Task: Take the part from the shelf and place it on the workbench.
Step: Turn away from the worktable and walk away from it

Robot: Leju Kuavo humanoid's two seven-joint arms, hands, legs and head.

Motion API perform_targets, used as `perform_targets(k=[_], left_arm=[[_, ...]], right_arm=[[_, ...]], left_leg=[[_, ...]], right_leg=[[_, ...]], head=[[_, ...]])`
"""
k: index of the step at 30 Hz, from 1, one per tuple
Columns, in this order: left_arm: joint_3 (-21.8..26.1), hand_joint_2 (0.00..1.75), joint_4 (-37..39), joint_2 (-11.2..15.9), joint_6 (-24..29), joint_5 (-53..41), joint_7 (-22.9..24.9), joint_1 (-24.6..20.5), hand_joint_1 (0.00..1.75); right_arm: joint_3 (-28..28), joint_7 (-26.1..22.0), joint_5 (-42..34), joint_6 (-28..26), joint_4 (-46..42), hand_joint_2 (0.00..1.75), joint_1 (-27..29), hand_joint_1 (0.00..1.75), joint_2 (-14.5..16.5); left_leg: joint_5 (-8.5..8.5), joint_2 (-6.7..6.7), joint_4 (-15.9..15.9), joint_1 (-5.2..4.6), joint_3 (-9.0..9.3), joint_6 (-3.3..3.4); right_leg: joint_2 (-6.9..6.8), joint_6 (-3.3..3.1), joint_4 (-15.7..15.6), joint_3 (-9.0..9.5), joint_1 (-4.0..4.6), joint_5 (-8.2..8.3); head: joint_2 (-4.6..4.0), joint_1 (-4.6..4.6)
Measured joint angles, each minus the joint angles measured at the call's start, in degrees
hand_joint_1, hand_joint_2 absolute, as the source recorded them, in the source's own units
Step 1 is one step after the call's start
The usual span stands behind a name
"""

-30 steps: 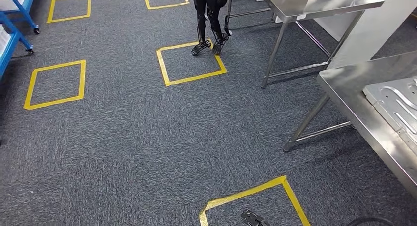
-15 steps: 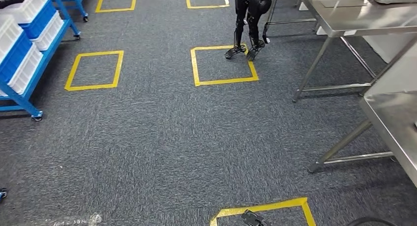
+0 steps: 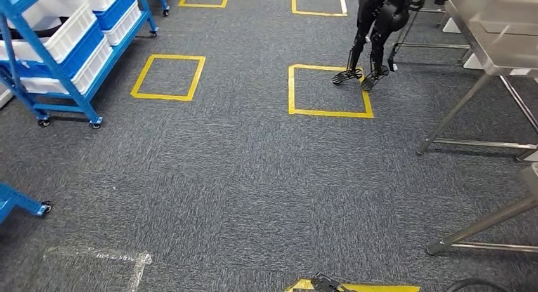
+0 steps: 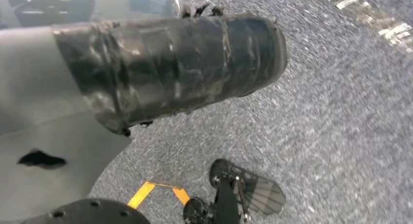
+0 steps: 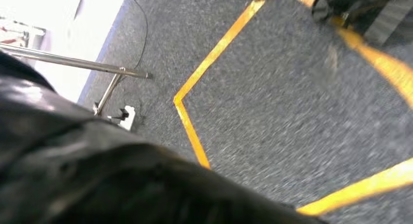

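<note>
Looking down from the head view, grey carpet (image 3: 241, 178) spreads out, marked with yellow taped squares (image 3: 328, 91). A blue shelf (image 3: 60, 57) on castors stands at the far left, carrying white bins (image 3: 54, 32) and blue bins (image 3: 111, 16); which bin holds the part cannot be told, as no part is plainly visible. At the right edge stand the legs and top of a steel bench (image 3: 492, 44), with a second bench's legs (image 3: 482, 232) nearer. Another dark humanoid robot (image 3: 377, 32) stands on the far edge of one taped square.

In the left wrist view, the left robot hand (image 4: 170, 68) appears as a dark, blurred wrapped bulk hanging above the carpet; whether its fingers are spread or curled cannot be told. In the right wrist view, the right robot hand (image 5: 97, 175) is a dark blurred mass close to the lens, over yellow tape lines (image 5: 204, 78); its state cannot be told either.
</note>
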Motion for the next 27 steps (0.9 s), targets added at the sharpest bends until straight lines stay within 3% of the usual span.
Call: perform_targets(k=[2,4,6,7,9,11,13,15,17,19,21,22,24,26,27], left_arm=[[0.0,0.0,0.0,0.0,0.1,0.0,0.0,0.1,0.0],[0.0,0.0,0.0,0.0,0.1,0.0,0.0,-0.1,0.0],[0.0,0.0,0.0,0.0,0.1,0.0,0.0,-0.3,0.0],[0.0,0.0,0.0,0.1,0.1,0.0,0.0,-0.3,0.0],[0.0,0.0,0.0,0.0,0.1,0.0,0.0,-0.1,0.0],[0.0,0.0,0.0,0.0,0.1,0.0,0.0,-0.1,0.0],[0.0,0.0,0.0,0.0,0.2,-0.1,0.0,-0.2,0.0],[0.0,0.0,0.0,0.0,0.2,-0.1,0.0,0.0,0.0],[0.0,0.0,0.1,-0.1,0.2,-0.1,-0.1,0.1,0.0],[0.0,0.0,0.1,-0.2,0.1,0.0,-0.2,0.0,0.0],[0.0,0.0,0.1,-0.2,0.0,0.0,-0.3,-0.2,0.0],[0.0,0.0,0.1,-0.2,-0.1,0.1,-0.3,-0.1,0.0],[0.0,0.0,0.1,-0.2,-0.1,0.3,-0.4,0.0,0.0],[0.0,0.0,0.1,-0.2,-0.1,0.3,-0.5,-0.1,0.0],[0.0,0.0,0.1,-0.2,-0.1,0.3,-0.5,-0.2,0.0]], right_arm=[[0.3,0.0,0.1,0.0,0.0,0.0,-0.1,0.0,0.2],[0.5,0.1,0.2,0.0,-0.1,0.0,0.0,0.0,0.2],[0.7,0.3,0.6,-0.4,-0.1,0.0,0.2,0.0,0.2],[0.9,0.6,0.9,-0.7,-0.1,0.0,0.3,0.0,0.2],[1.3,1.2,1.5,-1.3,0.0,0.0,0.4,0.0,0.2],[1.7,1.3,2.1,-1.7,0.0,0.0,0.4,0.0,0.2],[2.2,1.4,2.7,-1.9,0.0,0.0,0.4,0.0,0.2],[2.8,1.2,3.0,-1.7,0.0,0.0,0.1,0.0,0.2],[3.2,1.0,3.3,-1.3,0.0,0.0,0.1,0.0,0.2],[3.6,1.0,4.1,-1.1,0.0,0.0,0.3,0.0,0.2],[4.2,1.2,5.1,-1.0,0.0,0.0,0.4,0.0,0.2],[4.5,1.3,5.5,-0.9,0.0,0.0,0.4,0.0,0.2],[5.0,1.4,6.1,-0.7,0.0,0.0,0.3,0.0,0.3],[5.4,1.5,6.3,-0.6,0.0,0.0,0.3,0.0,0.3],[5.6,1.5,6.3,-0.5,0.0,0.0,0.3,0.0,0.3]], left_leg=[[0.22,-1.08,-0.7,0.19,0.57,0.73],[0.23,-2.23,-0.9,0.2,0.76,1.27],[0.09,-3.75,-0.8,0.1,0.79,1.56],[-0.01,-4.61,-0.7,0.08,0.87,1.57],[-0.32,-6.36,-0.3,0.15,1.05,1.32],[-0.72,-7.83,0.4,0.15,0.78,0.79],[-0.8,-8.97,0.7,0.22,0.32,0.13],[-0.74,-9.8,0.6,0.41,0.06,-0.53],[-1.98,-7.69,2.6,0.28,-0.96,-1.06],[-5.01,-4.03,8.7,0.17,-4.0,-1.43],[-7.18,-2.48,15.2,0.25,-7.46,-1.63],[-6.95,-2.17,16.1,0.26,-8.07,-1.63],[-3.71,-1.3,11.5,0.15,-5.78,-1.26],[-0.79,1.34,3.9,-0.46,-1.77,-0.49],[-0.28,2.28,1.7,-0.8,-0.61,-0.09]], right_leg=[[2.5,0.46,2.6,-0.95,-0.31,-1.73],[5.61,0.53,9.7,-4.63,-0.44,-4.95],[6.4,0.49,15.8,-8.33,-0.45,-6.51],[6.5,0.47,16.2,-8.93,-0.49,-5.69],[7.36,0.39,10.6,-7.23,-0.67,-1.26],[9.81,0.29,4.2,-4.88,-0.9,1.71],[10.9,0.04,2.3,-4.19,-0.83,1.78],[9.59,-0.54,1.9,-3.76,-0.79,1.93],[8.18,-1.27,1.3,-3.18,-0.9,2.11],[6.66,-1.83,1.1,-2.93,-0.69,2.07],[5.01,-2.13,1.1,-2.85,-0.38,1.86],[4.24,-2.19,1.1,-2.76,-0.28,1.72],[2.82,-2.18,1.1,-2.31,-0.12,1.36],[1.5,-1.92,1.1,-1.7,0.09,0.88],[0.92,-1.7,1.1,-1.48,0.2,0.67]], head=[[-0.01,0.09],[-0.01,0.23],[0.01,0.29],[0.0,0.29],[-0.01,0.3],[-0.01,0.27],[0.0,0.24],[0.01,0.23],[0.0,0.11],[-0.01,-0.07],[0.0,-0.11],[0.0,-0.11],[0.01,-0.12],[0.01,-0.12],[0.01,-0.1]])
